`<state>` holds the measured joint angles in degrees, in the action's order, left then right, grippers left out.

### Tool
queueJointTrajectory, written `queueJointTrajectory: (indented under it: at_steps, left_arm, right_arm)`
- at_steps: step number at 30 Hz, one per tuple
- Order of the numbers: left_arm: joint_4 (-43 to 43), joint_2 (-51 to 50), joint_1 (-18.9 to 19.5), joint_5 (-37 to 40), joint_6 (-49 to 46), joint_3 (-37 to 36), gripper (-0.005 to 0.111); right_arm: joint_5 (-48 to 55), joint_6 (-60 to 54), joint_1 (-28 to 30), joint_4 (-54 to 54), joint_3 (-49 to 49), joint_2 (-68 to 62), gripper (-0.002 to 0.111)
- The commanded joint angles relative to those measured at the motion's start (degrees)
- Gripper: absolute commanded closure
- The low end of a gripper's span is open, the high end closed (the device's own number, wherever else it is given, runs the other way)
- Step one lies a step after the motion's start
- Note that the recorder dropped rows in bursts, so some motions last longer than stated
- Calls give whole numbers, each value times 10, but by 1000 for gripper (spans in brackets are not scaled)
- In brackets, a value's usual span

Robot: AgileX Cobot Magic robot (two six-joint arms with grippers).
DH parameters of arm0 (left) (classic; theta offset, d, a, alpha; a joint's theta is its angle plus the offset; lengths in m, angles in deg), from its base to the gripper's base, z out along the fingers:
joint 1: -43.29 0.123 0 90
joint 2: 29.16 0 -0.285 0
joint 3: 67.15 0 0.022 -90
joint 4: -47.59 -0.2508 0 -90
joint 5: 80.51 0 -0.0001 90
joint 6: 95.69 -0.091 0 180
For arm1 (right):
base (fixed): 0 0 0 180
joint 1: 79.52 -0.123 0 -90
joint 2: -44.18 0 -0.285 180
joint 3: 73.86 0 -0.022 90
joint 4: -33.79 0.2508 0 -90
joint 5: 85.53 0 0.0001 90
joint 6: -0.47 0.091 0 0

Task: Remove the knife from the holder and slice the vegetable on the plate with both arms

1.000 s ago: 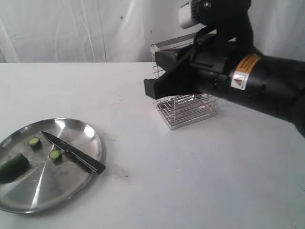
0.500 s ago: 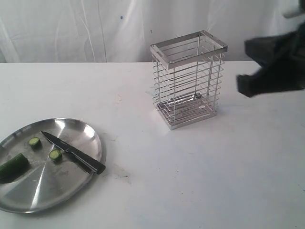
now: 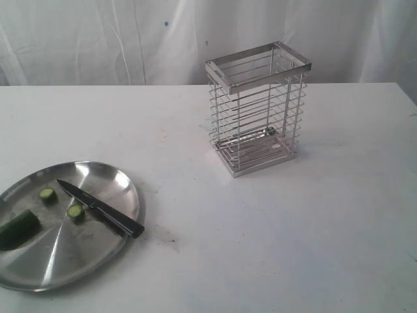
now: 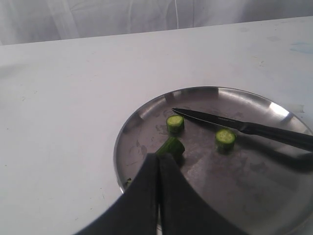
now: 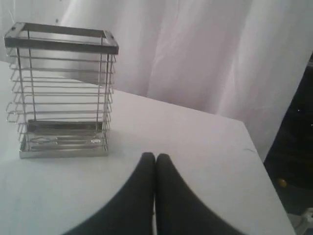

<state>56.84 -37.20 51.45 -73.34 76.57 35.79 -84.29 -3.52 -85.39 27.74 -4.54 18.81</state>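
Note:
The steel plate [image 3: 98, 257] lies at the table's front left. On it rests the black-handled knife [image 3: 101, 209], its handle over the rim, with two round slices [image 3: 75, 211] beside the blade. The dark-green vegetable [image 3: 17, 227] lies at the plate's left. The wire holder [image 3: 255, 111] stands empty at mid-table. Neither arm shows in the exterior view. In the left wrist view my left gripper [image 4: 160, 157] is shut and empty held up short of the plate [image 4: 146, 105], its tips well away from the vegetable [image 4: 171, 146]; the knife [image 4: 234, 127] lies beyond. My right gripper [image 5: 155, 157] is shut and empty, away from the holder [image 5: 61, 90].
White cloth hangs behind the table. In the right wrist view the table's edge [image 5: 259, 161] drops off to a dark area past the gripper.
The right arm, which was in front of the holder a second ago, has pulled back to the right and out of the exterior view. Plate, knife and vegetable have not moved.

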Motion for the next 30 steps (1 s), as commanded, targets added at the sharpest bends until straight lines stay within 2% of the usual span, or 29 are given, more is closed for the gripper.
queueJointTrajectory:
  at_steps: [1, 3, 6, 10, 30]
  left_arm:
    - [0, 3, -3, 2, 0, -2, 107]
    - [0, 3, -3, 2, 0, -2, 107]
    - [0, 3, -3, 2, 0, -2, 107]
    - [0, 3, -3, 2, 0, -2, 107]
    - [0, 3, -3, 0, 0, -2, 107]
  right_arm:
    - [-12, 28, 23, 14, 70, 70, 108]
    - [-9, 29, 30, 14, 79, 111, 108]
    - [88, 29, 41, 14, 79, 173, 108]
    - [140, 27, 48, 14, 79, 176, 108]
    - [152, 28, 48, 38, 79, 176, 108]
